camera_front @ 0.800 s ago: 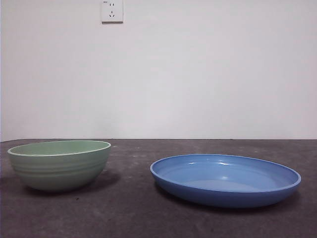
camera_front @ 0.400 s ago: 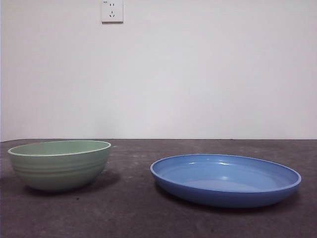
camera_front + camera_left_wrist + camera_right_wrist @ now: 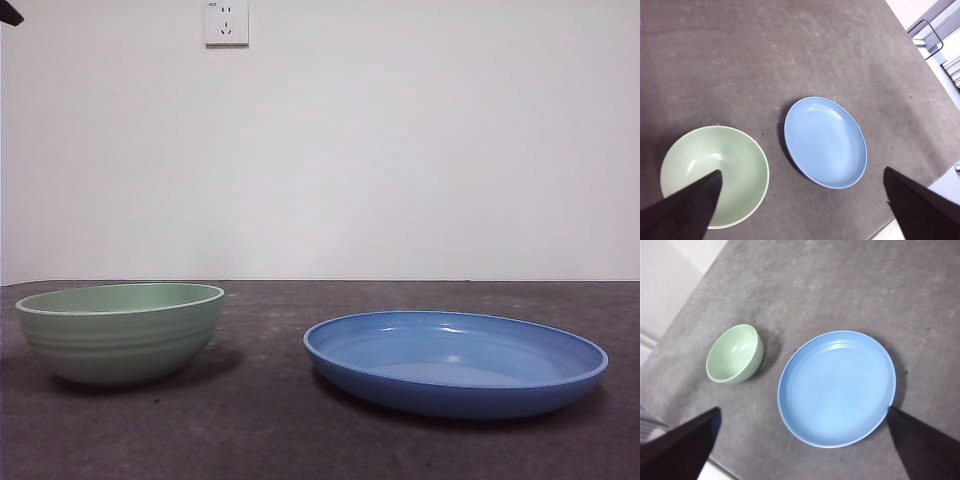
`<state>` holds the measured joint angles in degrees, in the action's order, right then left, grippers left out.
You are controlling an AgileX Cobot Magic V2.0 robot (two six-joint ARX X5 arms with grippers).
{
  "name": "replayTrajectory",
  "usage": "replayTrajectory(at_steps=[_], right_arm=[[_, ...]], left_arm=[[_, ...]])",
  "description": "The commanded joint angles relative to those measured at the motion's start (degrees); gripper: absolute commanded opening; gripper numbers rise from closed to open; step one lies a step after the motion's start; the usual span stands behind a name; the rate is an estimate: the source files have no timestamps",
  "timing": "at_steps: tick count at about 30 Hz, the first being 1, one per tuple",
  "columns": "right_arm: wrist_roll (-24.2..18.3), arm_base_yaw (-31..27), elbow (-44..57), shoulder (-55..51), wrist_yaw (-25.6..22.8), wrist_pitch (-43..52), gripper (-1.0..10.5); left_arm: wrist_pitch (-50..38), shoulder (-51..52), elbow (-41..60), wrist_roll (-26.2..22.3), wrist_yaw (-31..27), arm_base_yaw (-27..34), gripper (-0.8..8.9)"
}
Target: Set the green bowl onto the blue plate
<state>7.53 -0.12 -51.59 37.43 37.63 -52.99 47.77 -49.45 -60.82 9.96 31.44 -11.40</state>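
The pale green bowl (image 3: pixel 120 331) stands upright on the dark table, to the left in the front view. To its right, a gap apart, lies the shallow blue plate (image 3: pixel 455 361), with nothing on it. My left gripper (image 3: pixel 801 172) hangs open high above the table, one jaw over the green bowl (image 3: pixel 715 175) and the blue plate (image 3: pixel 825 141) between the jaws. High over the blue plate (image 3: pixel 836 388), my right gripper (image 3: pixel 803 410) is open too, with the green bowl (image 3: pixel 735 353) off to one side. Neither gripper holds anything.
A white wall with a socket (image 3: pixel 226 22) stands behind the table. A black arm tip (image 3: pixel 8 12) shows at the front view's top left corner. The table's edge (image 3: pixel 920 65) and a metal frame (image 3: pixel 930 35) lie beyond the plate.
A black arm tip has come into the front view's top left corner. The bowl and the plate have not moved.
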Motion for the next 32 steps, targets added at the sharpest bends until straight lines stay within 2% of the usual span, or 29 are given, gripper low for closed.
replayTrajectory(at_steps=[1, 6, 11, 18, 32], right_arm=[[-0.70, 0.04, -1.01, 0.24, -0.17, 0.59, 6.6], [-0.70, 0.04, -1.01, 0.22, -0.15, 0.61, 6.6], [-0.70, 0.04, -1.01, 0.22, -0.13, 0.61, 6.6], [-0.70, 0.04, -1.01, 0.22, -0.13, 0.59, 6.6], [-0.70, 0.04, -1.01, 0.22, -0.13, 0.59, 6.6]], left_arm=[[-0.61, -0.92, -1.44, -1.64, -0.61, -0.15, 5.40], [-0.35, -3.61, -1.44, -1.77, -4.39, -0.15, 5.40], [1.20, -8.83, -1.44, -2.23, -10.71, -0.15, 5.39], [1.90, -18.27, -1.44, -5.62, -18.18, -0.15, 5.31], [-1.33, -38.32, -1.44, -6.54, -19.76, -0.15, 5.22]])
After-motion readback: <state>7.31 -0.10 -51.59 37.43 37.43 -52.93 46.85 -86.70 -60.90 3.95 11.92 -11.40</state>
